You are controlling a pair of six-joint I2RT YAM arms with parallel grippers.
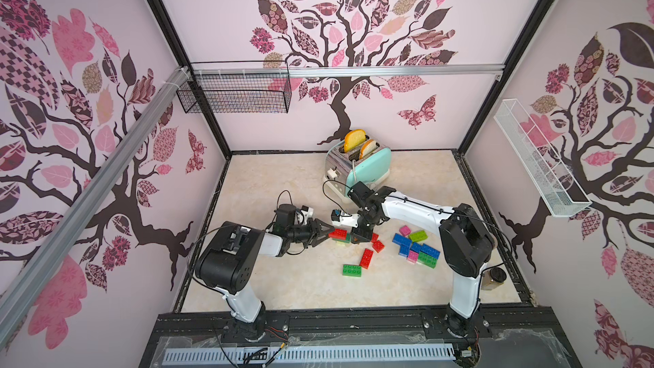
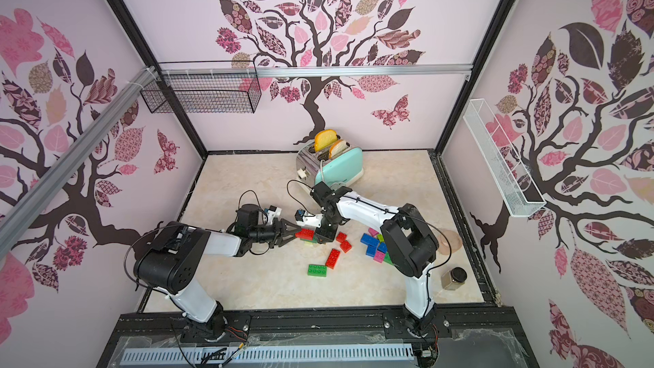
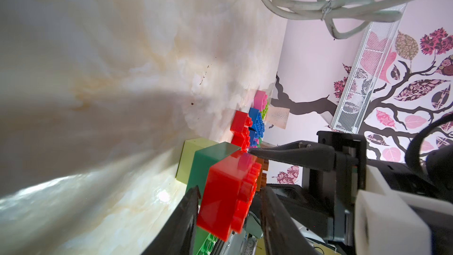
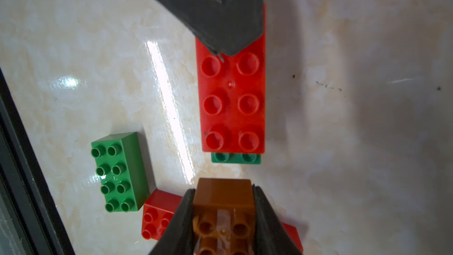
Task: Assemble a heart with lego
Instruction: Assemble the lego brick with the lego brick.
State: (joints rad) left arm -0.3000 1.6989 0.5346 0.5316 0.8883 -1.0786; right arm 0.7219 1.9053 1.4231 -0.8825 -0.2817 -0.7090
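Lab test booth, tree-decal walls (image 1: 460, 107), aluminium rail (image 1: 389, 70), toaster (image 1: 369, 168)

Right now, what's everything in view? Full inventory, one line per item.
red brick: 1, red, top of the stack at the middle of the table
dark green brick: 1, green, under it
lime brick: 1, lime, lowest in the stack
brown brick: 1, brown, held beside the stack
loose red bricks: 3, red, right of the stack
loose green brick: 1, green, in front of them
brick pile: several, blue, pink, lime and green, by the right arm
toaster: 1, mint and chrome, back of the table, two toast slices in it
jar: 1, clear, black lid, front right
wire basket: 1, black, back wall
mesh shelf: 1, white, right wall
left gripper: fingers flank the red brick, contact unclear
right gripper: shut on the brown brick
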